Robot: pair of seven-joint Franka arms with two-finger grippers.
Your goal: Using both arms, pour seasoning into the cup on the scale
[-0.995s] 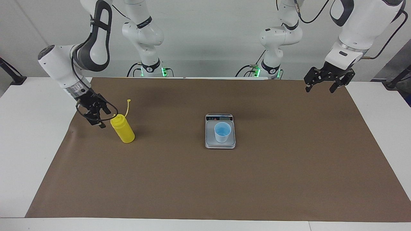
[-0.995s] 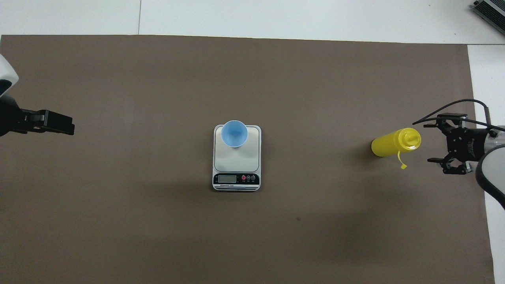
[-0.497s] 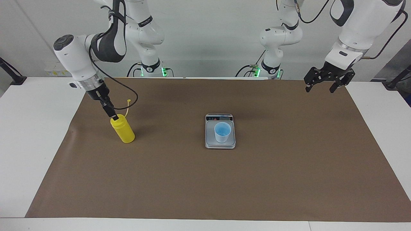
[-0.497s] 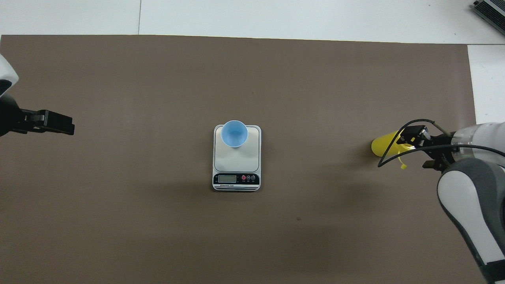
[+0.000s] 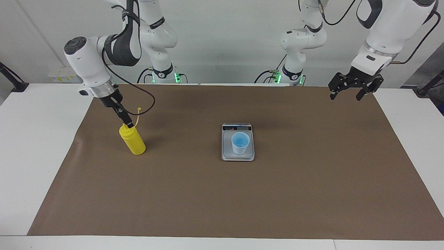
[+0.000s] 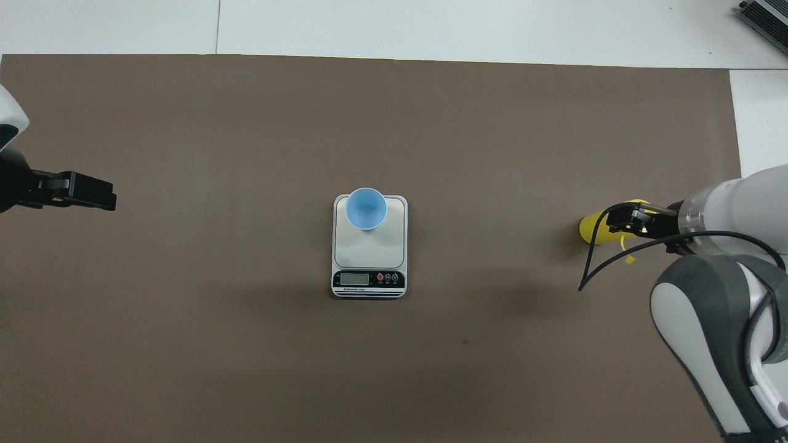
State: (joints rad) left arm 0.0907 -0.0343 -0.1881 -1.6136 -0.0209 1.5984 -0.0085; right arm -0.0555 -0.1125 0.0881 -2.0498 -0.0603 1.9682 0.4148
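Observation:
The yellow seasoning bottle [image 5: 133, 140] stands upright on the brown mat toward the right arm's end of the table; its cap strap [image 5: 138, 114] sticks up beside the nozzle. My right gripper [image 5: 126, 123] points down at the bottle's top, right at the nozzle; in the overhead view the gripper [image 6: 622, 220] covers most of the bottle [image 6: 590, 229]. The pale blue cup [image 5: 240, 143] stands on the silver scale [image 5: 238, 157] at the mat's middle, on the plate's edge away from the display [image 6: 354, 279]. My left gripper [image 5: 349, 93] waits open and empty, up over the middle of the mat's side edge.
The brown mat [image 5: 222, 198] covers most of the white table [image 5: 31, 146]. A black cable loop [image 5: 147, 104] hangs from the right wrist beside the bottle. A grey device [image 6: 766, 15] lies at the table's corner farthest from the robots.
My right gripper has swung from beside the bottle to over its top and turned edge-on. The bottle, cup, scale and left arm have not moved.

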